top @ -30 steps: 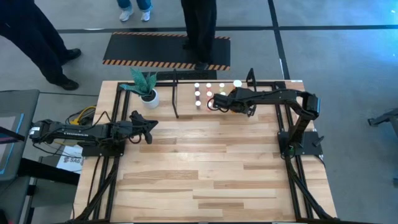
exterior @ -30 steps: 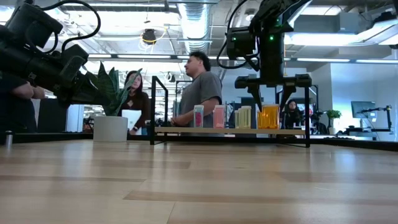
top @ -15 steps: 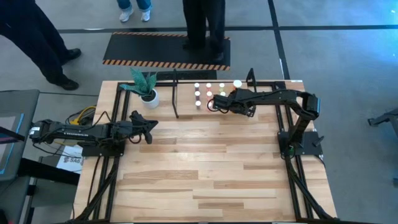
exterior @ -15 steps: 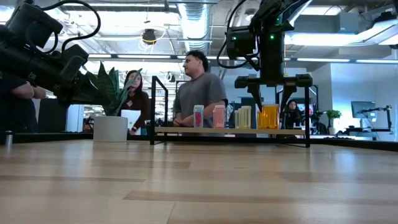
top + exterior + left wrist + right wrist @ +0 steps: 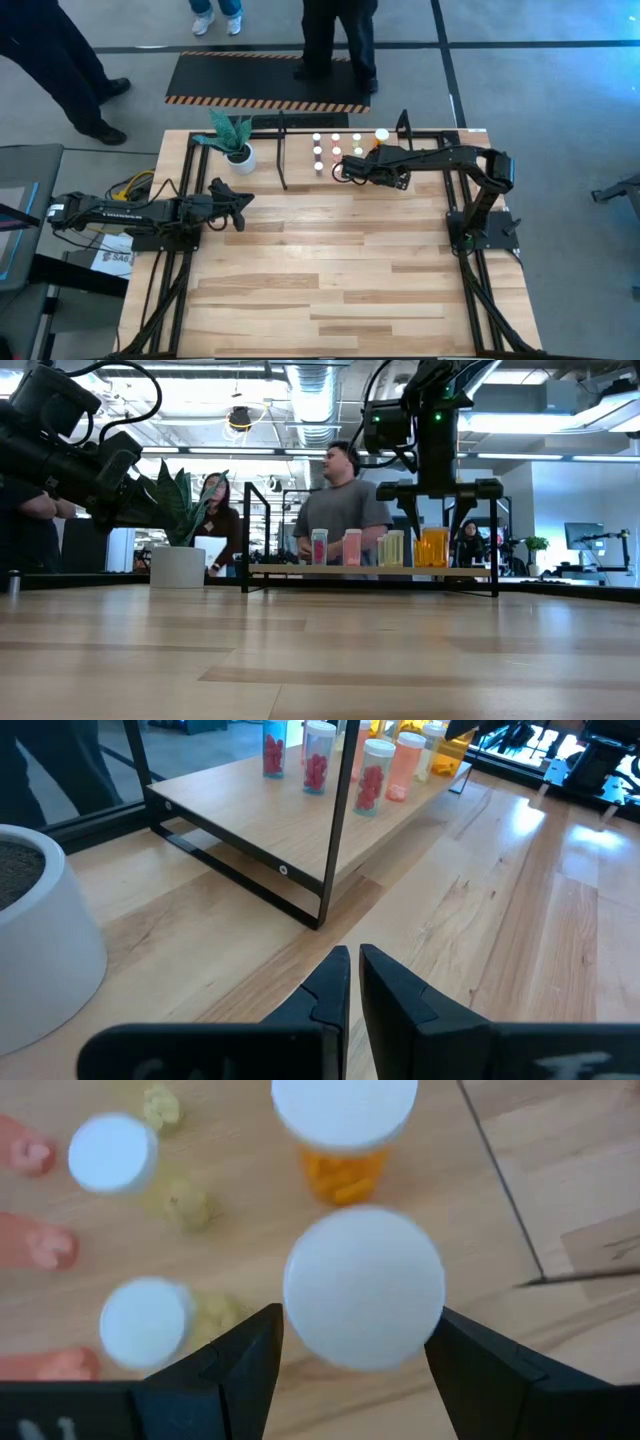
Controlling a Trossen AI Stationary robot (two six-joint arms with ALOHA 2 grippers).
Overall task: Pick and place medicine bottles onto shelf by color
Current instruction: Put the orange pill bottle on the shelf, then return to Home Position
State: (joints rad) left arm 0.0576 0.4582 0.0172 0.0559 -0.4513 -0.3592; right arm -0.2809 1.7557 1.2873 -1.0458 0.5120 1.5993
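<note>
A pale wooden plank table (image 5: 330,270) carries a low shelf (image 5: 370,571) of thin black metal tubes with a wooden board, standing at the far edge. On it stand small clear plastic medicine bottles (image 5: 352,547), cylinders with round white caps, filled red, pink, yellowish and orange.

The right gripper (image 5: 362,1342) hangs above the shelf's right part, pointing down. Its dark angular fingers (image 5: 235,1365) stand about half open on either side of a white cap (image 5: 364,1286), the top of an orange bottle (image 5: 434,547) resting on the shelf board. Whether the fingers press the cap cannot be told.

The left gripper (image 5: 354,982) waits at the table's left side, jaws closed and empty, near a smooth white plant pot (image 5: 40,945).
</note>
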